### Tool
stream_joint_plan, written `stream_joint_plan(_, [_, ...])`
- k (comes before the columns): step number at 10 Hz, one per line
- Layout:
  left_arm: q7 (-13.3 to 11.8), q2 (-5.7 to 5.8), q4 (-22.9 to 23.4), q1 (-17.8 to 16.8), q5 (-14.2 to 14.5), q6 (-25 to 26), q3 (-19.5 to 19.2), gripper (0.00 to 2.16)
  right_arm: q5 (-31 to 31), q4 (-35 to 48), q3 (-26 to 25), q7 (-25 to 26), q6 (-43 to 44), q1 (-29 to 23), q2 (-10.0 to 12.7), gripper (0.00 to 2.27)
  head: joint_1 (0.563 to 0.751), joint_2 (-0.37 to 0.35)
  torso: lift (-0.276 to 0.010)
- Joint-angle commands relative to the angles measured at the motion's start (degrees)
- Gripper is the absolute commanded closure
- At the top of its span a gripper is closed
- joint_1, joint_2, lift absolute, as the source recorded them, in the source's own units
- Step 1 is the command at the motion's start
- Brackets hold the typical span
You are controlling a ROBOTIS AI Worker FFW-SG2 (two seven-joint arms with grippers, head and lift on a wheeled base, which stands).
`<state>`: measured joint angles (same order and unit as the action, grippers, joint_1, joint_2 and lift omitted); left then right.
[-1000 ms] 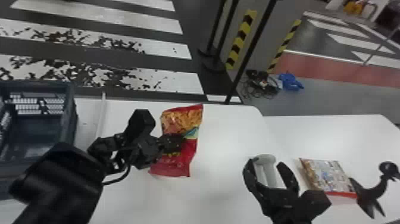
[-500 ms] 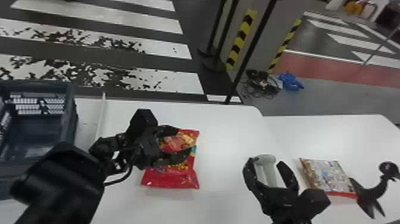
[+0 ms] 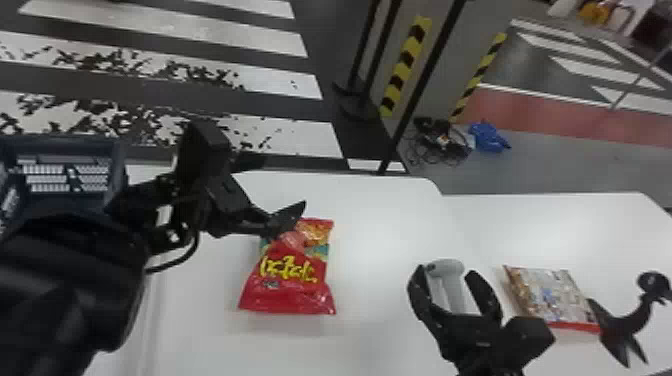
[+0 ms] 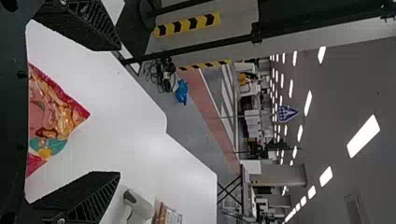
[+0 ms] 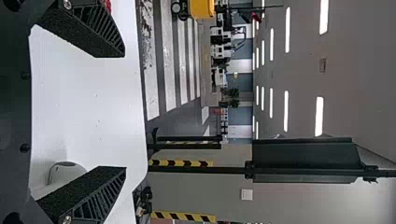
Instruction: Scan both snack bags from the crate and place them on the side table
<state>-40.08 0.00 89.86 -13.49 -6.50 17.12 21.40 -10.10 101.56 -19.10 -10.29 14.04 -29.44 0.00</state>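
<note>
- Red snack bag (image 3: 295, 285): glossy, crinkled plastic film
- Other snack bag (image 3: 550, 295): shiny plastic wrapping
- Crate (image 3: 119, 155): hard plastic
- Table (image 3: 375, 240): smooth, faint sheen
- Side table (image 3: 565, 225): likewise smooth
- Left claw (image 3: 281, 184), right claw (image 3: 446, 270): matt, rough and grainy inside, ribbed along the edges

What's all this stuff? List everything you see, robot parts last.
Red snack bag: one, red, main table
Snack bag: one, brown-white, side table
Crate: one, dark blue, far left
Scanner-like device: one, pale grey, tabletop
Curved object: one, black, far right
Tables: two, white
Cables: tangle, black, floor
Bundle: one, blue, floor
Striped strips: two, yellow-black, behind
Ceiling lights: several, white
Arms: two, black, left and right
Left tool, right tool: black, above main table
</note>
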Motion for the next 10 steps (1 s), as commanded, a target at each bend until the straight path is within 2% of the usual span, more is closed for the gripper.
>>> stream_joint_plan(1, [0.4, -0.15, 3.7, 1.3, 0.2, 1.6, -3.6, 0.03, 0.3, 0.8, -0.1, -0.1, -0.6, 0.0, 0.1, 0.06, 0.695, -0.350, -0.098])
stream_joint_plan(3, [0.8, -0.15, 7.7, 3.2, 1.8, 2.2, -8.2, 0.03, 0.5, 1.5, 0.2, -0.2, -0.8, -0.1, 0.1, 0.06, 0.695, -0.350, -0.098])
stream_joint_plan(4, [2.8, -0.15, 9.8, 4.4, 1.8, 2.7, -9.8, 0.03, 0.5, 2.3, 0.5, -0.3, -1.9, -0.3, 0.1, 0.06, 0.695, -0.350, -0.098])
stream_joint_plan(6, [8.4, -0.15, 12.0, 6.5, 2.5, 4.3, -13.1, 0.04, 0.3, 4.5, 0.8, -1.2, -5.6, -0.7, 0.1, 0.06, 0.695, -0.350, -0.098])
stream_joint_plan(7, [10.7, -0.15, 12.9, 7.9, 3.2, 4.5, -14.5, 0.04, 0.1, 5.7, 1.0, -2.5, -9.4, -0.7, 0.1, 0.06, 0.695, -0.350, -0.098])
stream_joint_plan(8, [14.1, -0.15, 13.9, 9.9, 3.5, 5.0, -16.2, 0.04, -0.3, 7.3, 1.1, -4.0, -16.1, -0.5, 0.1, 0.06, 0.695, -0.350, -0.098])
stream_joint_plan(9, [17.2, -0.09, 15.0, 12.3, 4.0, 5.3, -18.0, 0.04, -1.0, 8.9, 1.0, -6.0, -22.8, -0.2, 0.1, 0.06, 0.695, -0.317, -0.098])
stream_joint_plan(10, [18.3, 0.53, 16.1, 14.1, 5.0, 5.3, -19.7, 0.05, -1.9, 10.1, 0.8, -7.2, -26.7, 0.2, 0.1, 0.06, 0.695, -0.274, -0.098])
